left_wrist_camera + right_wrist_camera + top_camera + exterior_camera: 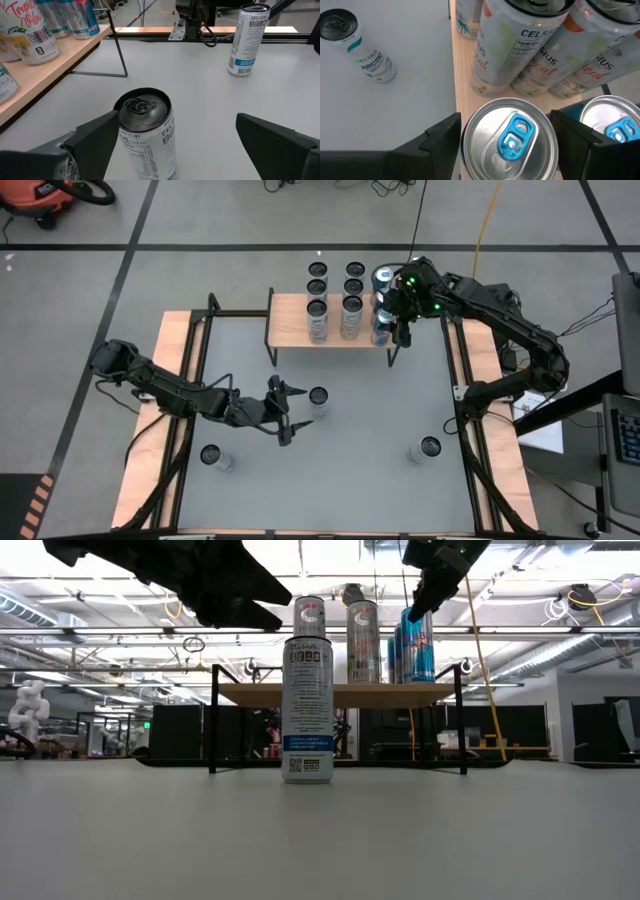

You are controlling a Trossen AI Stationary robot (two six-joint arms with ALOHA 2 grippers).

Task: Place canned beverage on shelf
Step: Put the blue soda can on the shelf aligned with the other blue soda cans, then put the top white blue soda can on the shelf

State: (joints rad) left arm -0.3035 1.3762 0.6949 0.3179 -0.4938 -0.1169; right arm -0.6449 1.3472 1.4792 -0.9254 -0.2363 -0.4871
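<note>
meanwhile the right gripper (386, 308) hung over the right end of the shelf (292, 328), jaws spread on either side of a blue-tabbed can (509, 141) standing on the plank, with no gap showing at either side. white celsius cans (351, 315) stood in rows to its left. the left gripper (290, 408) sat low over the counter (380, 415), jaws wide open just short of a white celsius can (319, 401), gripping nothing. two other cans (428, 449) stood near the counter's front.

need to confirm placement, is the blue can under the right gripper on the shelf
Yes: the blue can stands upright on the shelf.
</note>
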